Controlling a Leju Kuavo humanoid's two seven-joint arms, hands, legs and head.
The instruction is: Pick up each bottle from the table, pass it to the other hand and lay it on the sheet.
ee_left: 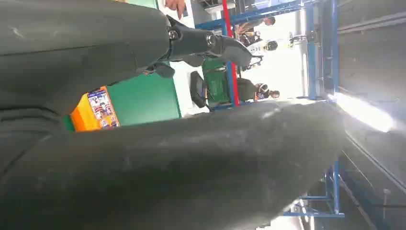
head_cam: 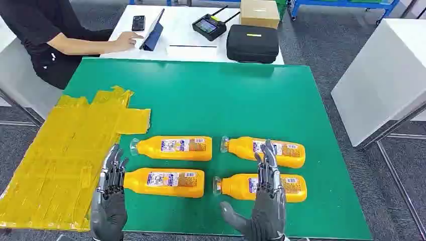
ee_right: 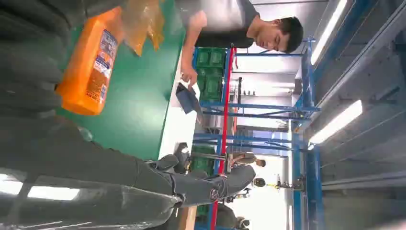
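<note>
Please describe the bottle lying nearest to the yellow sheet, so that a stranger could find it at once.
On the green table, four orange plastic bottles lie in two rows beside the crinkled yellow sheet. Take the near row's bottle on the sheet's side. Its cap end lies by the robot's left hand.

The bottles [head_cam: 173, 148] carry printed labels; no text is legible.

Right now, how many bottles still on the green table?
4, in two rows: far left bottle, far right bottle, near left bottle, and near right bottle, partly behind the right hand. None on the yellow sheet.
</note>
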